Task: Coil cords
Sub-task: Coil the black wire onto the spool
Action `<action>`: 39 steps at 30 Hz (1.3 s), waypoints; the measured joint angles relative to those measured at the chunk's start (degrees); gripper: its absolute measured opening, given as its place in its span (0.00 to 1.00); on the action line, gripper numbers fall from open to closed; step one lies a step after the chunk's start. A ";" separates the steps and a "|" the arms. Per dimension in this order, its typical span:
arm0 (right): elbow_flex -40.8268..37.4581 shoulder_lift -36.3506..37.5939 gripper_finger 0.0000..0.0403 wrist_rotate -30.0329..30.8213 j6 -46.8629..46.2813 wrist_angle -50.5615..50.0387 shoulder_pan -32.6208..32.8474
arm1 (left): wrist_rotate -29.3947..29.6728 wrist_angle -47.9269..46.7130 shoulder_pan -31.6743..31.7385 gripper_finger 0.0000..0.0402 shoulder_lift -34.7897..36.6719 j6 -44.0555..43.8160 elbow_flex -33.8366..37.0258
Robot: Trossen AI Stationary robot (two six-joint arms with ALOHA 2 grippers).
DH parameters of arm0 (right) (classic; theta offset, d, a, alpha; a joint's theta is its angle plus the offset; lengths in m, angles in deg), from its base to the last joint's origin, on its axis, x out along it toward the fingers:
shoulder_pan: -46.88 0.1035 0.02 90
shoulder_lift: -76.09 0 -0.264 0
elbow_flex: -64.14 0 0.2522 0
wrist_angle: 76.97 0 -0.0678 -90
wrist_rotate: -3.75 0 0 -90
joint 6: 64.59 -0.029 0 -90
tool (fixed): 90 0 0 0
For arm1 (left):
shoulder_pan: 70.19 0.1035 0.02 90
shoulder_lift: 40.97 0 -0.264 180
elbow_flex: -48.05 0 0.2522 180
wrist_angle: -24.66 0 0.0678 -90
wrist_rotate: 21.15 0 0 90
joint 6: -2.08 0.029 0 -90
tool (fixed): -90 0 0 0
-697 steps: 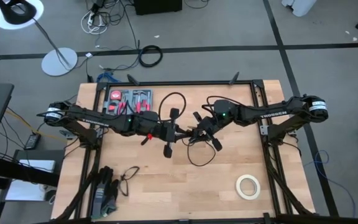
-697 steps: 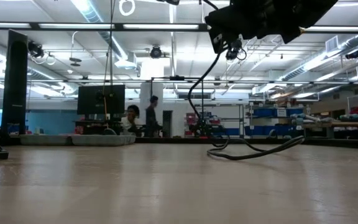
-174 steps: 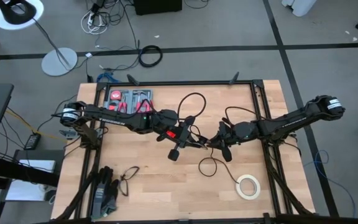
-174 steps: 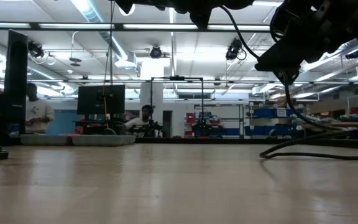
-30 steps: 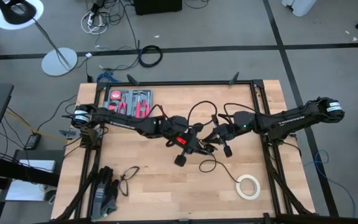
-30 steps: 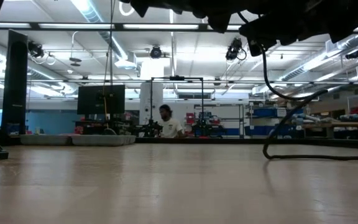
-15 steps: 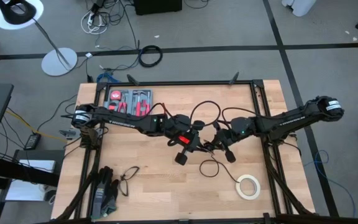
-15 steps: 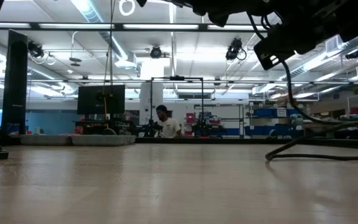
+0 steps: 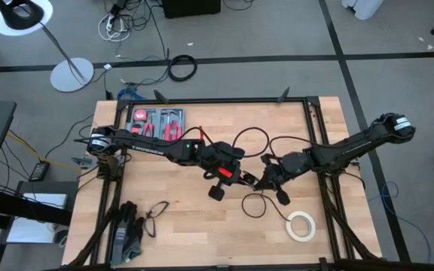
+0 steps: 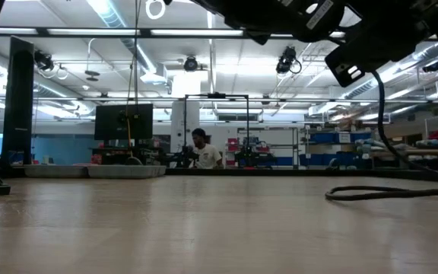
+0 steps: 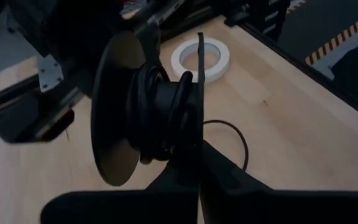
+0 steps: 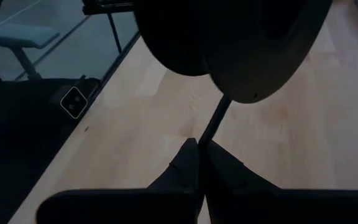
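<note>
The left [image 9: 241,178] gripper is closed on the edge of the cord's black spool, the right one on the cord, at the frame centre. The right one was brought lower since a moment ago. A cord loop is laid just below them, so coiling seems underway.

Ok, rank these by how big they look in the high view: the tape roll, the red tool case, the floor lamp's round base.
1. The red tool case, largest.
2. The floor lamp's round base, somewhat smaller; it stands on the floor, farther below the camera, so its true size is unsure.
3. The tape roll, smallest.
</note>
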 joint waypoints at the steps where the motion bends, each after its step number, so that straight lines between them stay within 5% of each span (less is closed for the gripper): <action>1: 0.00 0.43 0.01 0.65 -0.37 -0.30 0.59 | 0.00 -0.50 0.00 0.00 0.00 -0.18 -0.06; 12: -0.28 8.30 0.01 6.34 2.41 -1.15 4.15 | -0.22 -4.34 0.07 0.00 0.19 -3.93 -0.45; 20: -0.33 10.50 0.01 4.83 2.04 0.28 4.11 | -0.71 -3.59 0.11 0.00 0.28 -5.18 -0.41; 25: -0.33 9.66 0.10 3.25 0.39 0.61 4.28 | -0.75 -5.20 0.11 0.00 0.25 -5.32 -0.04; 31: -0.27 9.32 0.19 3.29 -4.57 -0.23 4.32 | 2.56 -6.74 -0.31 0.00 0.17 -4.47 0.00; 39: -0.20 8.24 0.19 5.34 -16.42 -6.59 4.28 | 4.01 -6.83 -0.57 0.00 0.11 -4.03 0.07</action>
